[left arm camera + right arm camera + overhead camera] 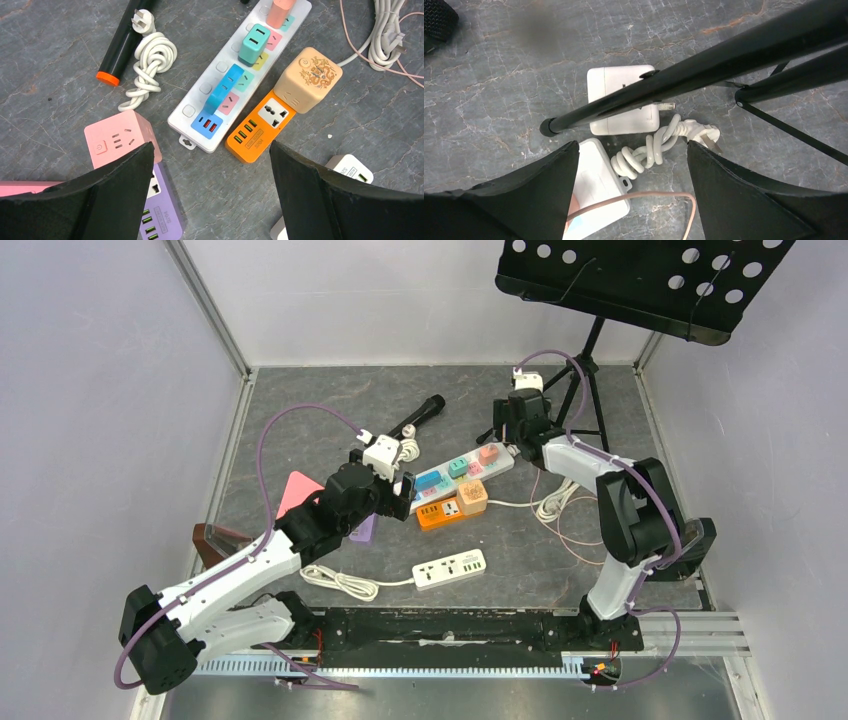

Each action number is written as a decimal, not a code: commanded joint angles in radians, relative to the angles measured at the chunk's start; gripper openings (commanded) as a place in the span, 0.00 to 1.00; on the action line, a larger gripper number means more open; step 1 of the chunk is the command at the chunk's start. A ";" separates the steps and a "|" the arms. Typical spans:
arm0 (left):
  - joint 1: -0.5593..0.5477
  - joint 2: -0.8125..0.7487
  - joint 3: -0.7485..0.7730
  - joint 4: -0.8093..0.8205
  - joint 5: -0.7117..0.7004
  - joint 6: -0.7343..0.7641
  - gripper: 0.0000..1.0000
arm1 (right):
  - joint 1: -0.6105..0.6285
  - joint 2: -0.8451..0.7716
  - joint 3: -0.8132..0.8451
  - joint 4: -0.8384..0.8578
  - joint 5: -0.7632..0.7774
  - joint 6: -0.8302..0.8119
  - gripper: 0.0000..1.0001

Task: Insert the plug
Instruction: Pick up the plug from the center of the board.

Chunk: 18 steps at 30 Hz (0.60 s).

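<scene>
A white plug (142, 20) on a coiled white cord (150, 65) lies beside a black microphone (122, 42). A second white plug (706, 135) with its coiled cord (649, 152) lies by the end of the long white power strip (596, 185). That strip (235, 80) carries teal, blue and pink adapters. My left gripper (211, 150) hangs open over bare floor near the strip's blue USB end, holding nothing. My right gripper (633, 147) is open above the strip's far end; a thin pink cable (634, 197) runs loose between its fingers.
An orange strip (260, 130) bears a beige cube (307, 77). A pink cube socket (117, 140) and a purple strip (160, 210) sit by the left finger. The music stand's black legs (684, 75) cross over a white adapter (624, 100). Another white strip (450, 568) lies nearer.
</scene>
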 commanded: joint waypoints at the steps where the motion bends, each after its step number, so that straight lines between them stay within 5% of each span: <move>1: 0.007 -0.011 0.034 0.009 -0.032 -0.047 0.91 | -0.022 0.044 0.041 0.064 -0.054 -0.009 0.80; 18: 0.015 -0.010 0.033 0.004 -0.041 -0.035 0.91 | -0.044 0.150 0.093 0.052 -0.130 -0.183 0.77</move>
